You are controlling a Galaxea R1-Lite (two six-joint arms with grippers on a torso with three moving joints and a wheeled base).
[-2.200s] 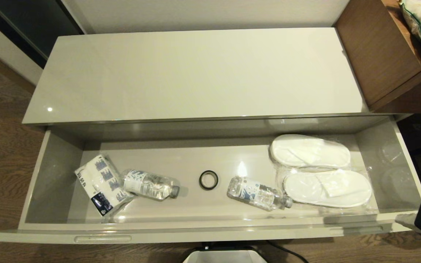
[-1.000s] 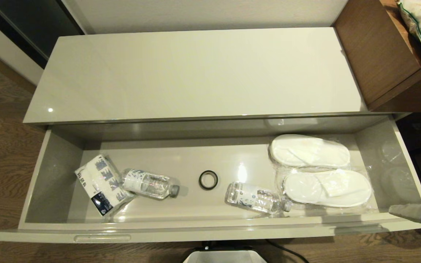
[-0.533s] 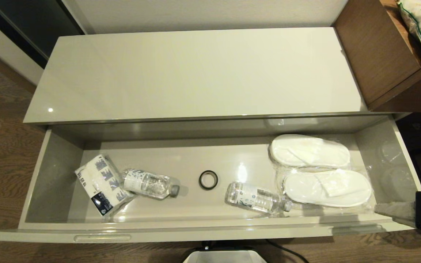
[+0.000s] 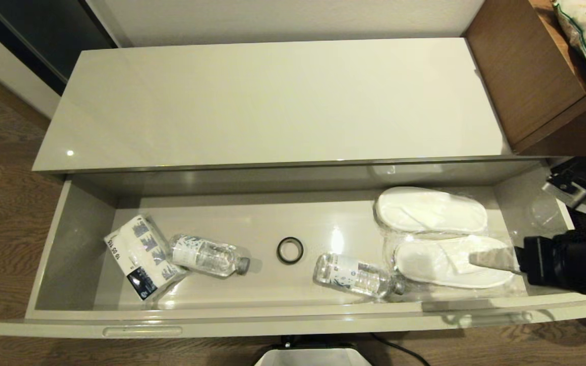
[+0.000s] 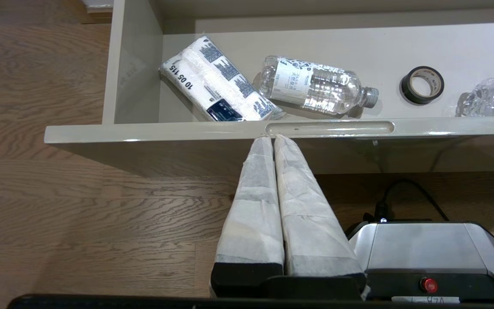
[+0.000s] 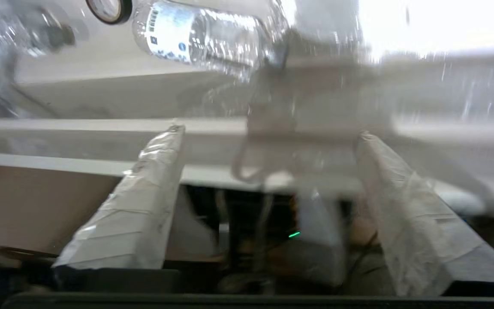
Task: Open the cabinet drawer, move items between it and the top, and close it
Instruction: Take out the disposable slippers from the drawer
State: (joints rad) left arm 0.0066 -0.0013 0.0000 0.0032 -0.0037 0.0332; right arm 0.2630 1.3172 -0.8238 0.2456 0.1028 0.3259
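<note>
Our right gripper [image 4: 478, 259] reaches in from three o'clock with its fingers [image 6: 144, 201] spread wide, a tip over the nearer of the two bagged slippers [image 4: 453, 262], holding nothing. Those slippers lie at the right end of the open cabinet drawer [image 4: 272, 317]. Toward nine o'clock lie a water bottle [image 4: 356, 276], a tape ring [image 4: 290, 250], a second bottle [image 4: 209, 255] and a tissue pack [image 4: 143, 255]. At twelve o'clock is the top [image 4: 272, 101]. Our left gripper [image 5: 272, 138], fingers pressed together, rests below the drawer front.
</note>
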